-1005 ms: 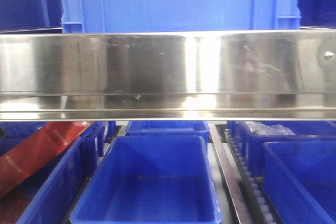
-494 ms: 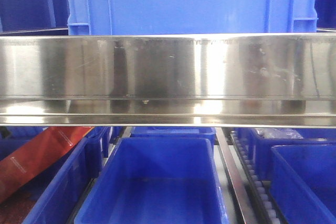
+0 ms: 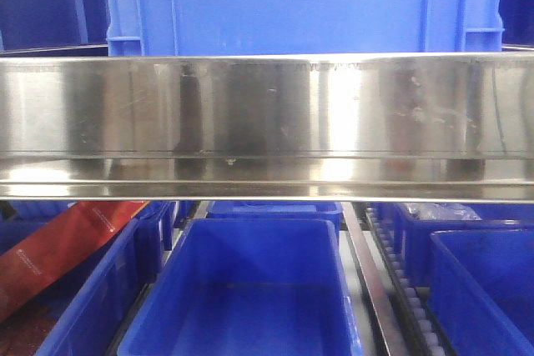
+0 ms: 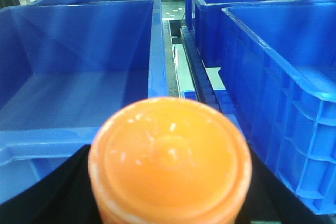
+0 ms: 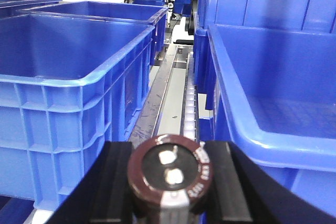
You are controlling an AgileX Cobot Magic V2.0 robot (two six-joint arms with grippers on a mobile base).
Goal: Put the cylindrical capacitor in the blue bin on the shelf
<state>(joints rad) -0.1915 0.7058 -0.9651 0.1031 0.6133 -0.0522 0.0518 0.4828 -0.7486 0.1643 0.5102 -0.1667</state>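
My right gripper (image 5: 167, 182) is shut on the cylindrical capacitor (image 5: 169, 174), a dark brown can whose end with two silver terminals faces the camera. It sits between two blue bins, one on its left (image 5: 68, 85) and one on its right (image 5: 278, 98), above a roller rail. My left gripper (image 4: 168, 182) is shut on an orange round-topped object (image 4: 169, 156), in front of a large empty blue bin (image 4: 79, 77). In the front view the shiny steel shelf rail (image 3: 267, 118) spans the frame, with an empty blue bin (image 3: 242, 289) below it. Neither gripper shows there.
A large blue crate (image 3: 300, 6) stands on the upper tier. More blue bins sit lower right (image 3: 484, 281) and left; a red packet (image 3: 58, 252) lies in the left one. A steel divider and roller track (image 3: 371, 281) run between bins. Tall blue bins (image 4: 283, 93) flank my left gripper.
The front view shifted a little between one second and half a second ago, the bins sliding slightly right and down; since then nothing has visibly moved.
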